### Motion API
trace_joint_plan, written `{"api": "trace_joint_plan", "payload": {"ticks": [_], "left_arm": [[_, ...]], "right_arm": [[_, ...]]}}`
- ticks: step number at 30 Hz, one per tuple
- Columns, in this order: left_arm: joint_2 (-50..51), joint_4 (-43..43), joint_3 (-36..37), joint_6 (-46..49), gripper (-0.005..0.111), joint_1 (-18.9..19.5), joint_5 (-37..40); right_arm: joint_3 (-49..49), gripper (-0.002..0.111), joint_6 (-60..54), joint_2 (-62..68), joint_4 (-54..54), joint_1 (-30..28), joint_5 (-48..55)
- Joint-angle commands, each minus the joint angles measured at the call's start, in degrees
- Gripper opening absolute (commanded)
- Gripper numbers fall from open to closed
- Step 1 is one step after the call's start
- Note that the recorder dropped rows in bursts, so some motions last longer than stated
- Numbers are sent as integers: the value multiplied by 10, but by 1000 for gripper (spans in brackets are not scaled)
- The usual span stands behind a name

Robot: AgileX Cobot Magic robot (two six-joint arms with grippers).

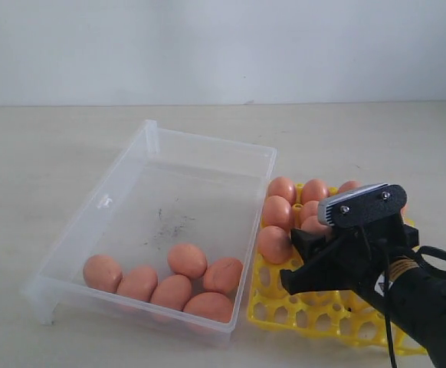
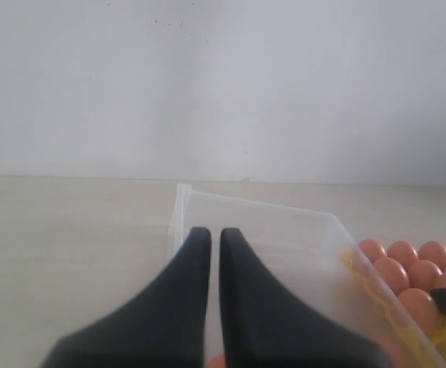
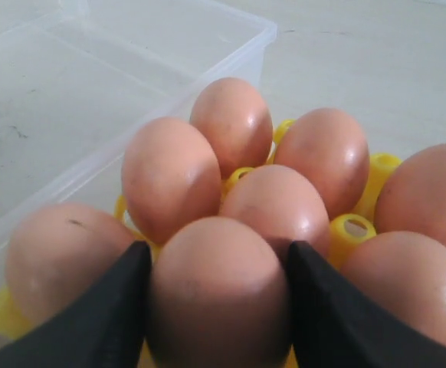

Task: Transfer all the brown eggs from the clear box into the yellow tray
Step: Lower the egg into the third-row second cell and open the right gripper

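Six brown eggs (image 1: 187, 259) in clear box (image 1: 208, 142), right hand (image 3: 217, 291) gripping one (at yellow tray (image 1: 315, 314)), left hand (image 2: 215, 261) closed.

you have six brown eggs (image 1: 187, 259) in the one clear box (image 1: 100, 201), lower left of the exterior view. in the one yellow tray (image 1: 315, 310), lower right, you can count seven more eggs, with part of the tray hidden behind the one black arm (image 1: 418, 299). the right wrist view shows you eight eggs there.
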Motion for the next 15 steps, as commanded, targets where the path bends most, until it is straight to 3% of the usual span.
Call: {"api": "trace_joint_plan", "payload": {"ticks": [1,5,15], "left_arm": [[-2,-1,1,-5,4,-5,-2],[-2,-1,1,-5,4,-5,-1],[-2,-1,1,-5,4,-5,-1]], "right_arm": [[0,32,1,-1,-11,-1,1],[0,56,14,-1,-11,-1,1],[0,58,12,-49,-11,-1,8]]}}
